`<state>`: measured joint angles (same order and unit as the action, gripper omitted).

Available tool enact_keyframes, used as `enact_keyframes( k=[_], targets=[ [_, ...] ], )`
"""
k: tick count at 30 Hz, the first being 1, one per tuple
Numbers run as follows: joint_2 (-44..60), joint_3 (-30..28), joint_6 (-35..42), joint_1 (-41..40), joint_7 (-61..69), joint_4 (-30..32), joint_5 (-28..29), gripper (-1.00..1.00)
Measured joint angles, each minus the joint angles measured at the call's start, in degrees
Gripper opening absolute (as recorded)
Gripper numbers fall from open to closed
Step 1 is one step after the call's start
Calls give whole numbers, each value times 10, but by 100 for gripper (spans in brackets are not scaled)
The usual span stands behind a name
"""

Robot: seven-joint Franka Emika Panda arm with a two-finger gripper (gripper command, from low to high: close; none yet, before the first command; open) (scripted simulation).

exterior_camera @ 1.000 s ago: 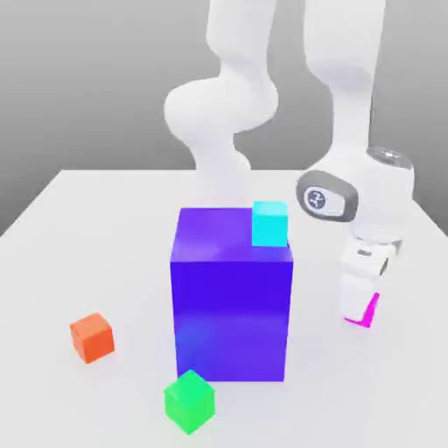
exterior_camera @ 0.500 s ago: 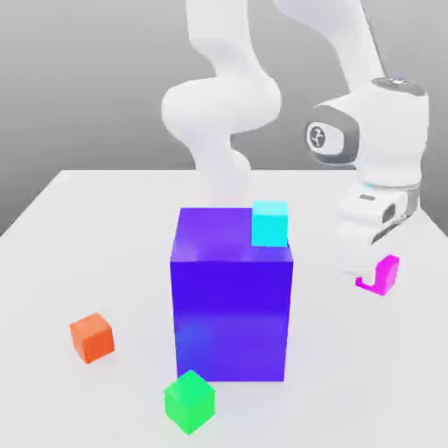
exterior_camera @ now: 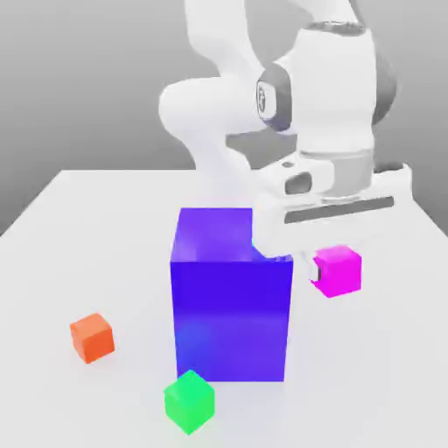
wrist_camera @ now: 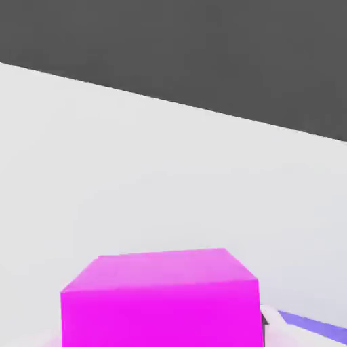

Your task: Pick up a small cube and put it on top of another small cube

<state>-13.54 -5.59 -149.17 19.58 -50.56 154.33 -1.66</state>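
Carry step — gripper (exterior_camera: 325,270) is clamping the pink cube (exterior_camera: 338,269) in narrow jaws, holding it off the table (exterior_camera: 105,219), just beside the blue block's (exterior_camera: 230,297) upper corner. Next move, by my reading: travelling over the target cube, aligning, then lowering gently.

A pale white table (exterior_camera: 79,236) carries everything. Directly on it stands a big blue-purple block (exterior_camera: 231,302), just beside the hand and a little below it, toward the exterior view's left. An orange cube (exterior_camera: 92,338) rests on the tabletop well away from the hand, beyond the block on the exterior view's left. A green cube (exterior_camera: 189,402) sits on the table near the block's front lower corner, well below the hand and apart from the orange one.
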Motion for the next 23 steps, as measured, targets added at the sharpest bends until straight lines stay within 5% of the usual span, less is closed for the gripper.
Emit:
enact_keyframes(
  k=[12, 19, 20, 23],
  targets=[
    [126, -78, -10, -111, -104, -49, 4, -100],
    [246, -55, -99, -138, -87, -62, -45, -100],
    [261, -50, -112, -141, -81, -62, -52, 100],
    [261, -50, -112, -141, -81, -62, -52, 100]
  ],
)
